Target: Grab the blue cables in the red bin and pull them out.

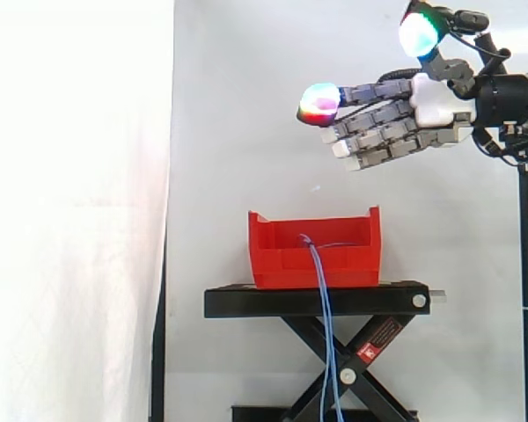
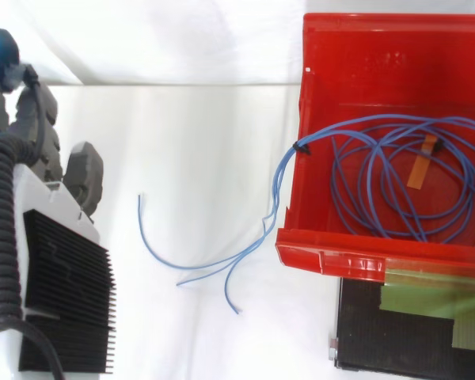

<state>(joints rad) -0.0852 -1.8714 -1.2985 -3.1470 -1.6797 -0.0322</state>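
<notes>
- Overhead, the hand (image 1: pixel 427 105) hangs left of the red bin (image 1: pixel 282 259), fingers straight, holding nothing.
- Blue cables (image 1: pixel 322 299) lie coiled inside, ends trailing over its edge.
- Light, floppy stuff, I'd guess; grab the coil.

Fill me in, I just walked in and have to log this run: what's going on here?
A robot hand hovers above the red bin, partly off to its right in the side view, fingers straight and holding nothing. The blue cables lie coiled inside the bin, with several ends draped over its wall and hanging down past the black stand. Nothing has been grabbed yet; the pull has not begun.
</notes>
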